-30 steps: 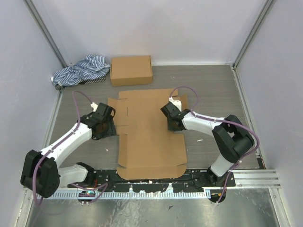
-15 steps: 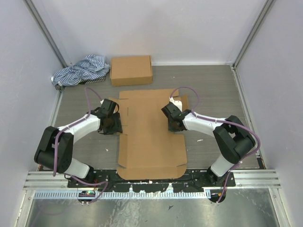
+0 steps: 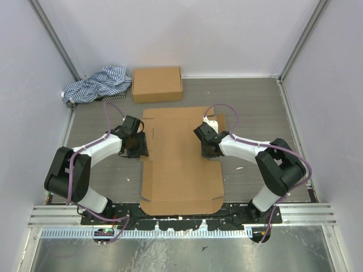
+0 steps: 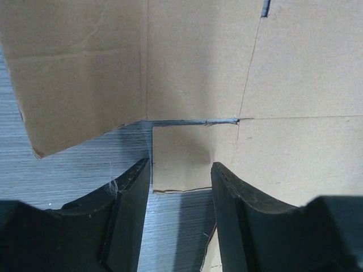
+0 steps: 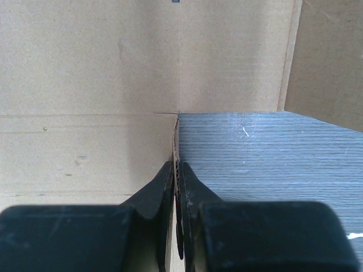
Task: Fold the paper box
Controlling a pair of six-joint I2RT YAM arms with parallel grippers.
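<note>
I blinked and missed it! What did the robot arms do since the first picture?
The left arm swung inward to the flat cardboard. Its left tool is now open at a small side flap. The right tool stayed shut on the cardboard's right edge. The closed brown box and the striped cloth did not move.

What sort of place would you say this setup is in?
Probably a robotics lab test cell: plain white walls with metal corner posts enclose a grey table, two arms are bolted to an aluminium rail, and props lie about: a flat cardboard blank, a folded box, a striped cloth.
</note>
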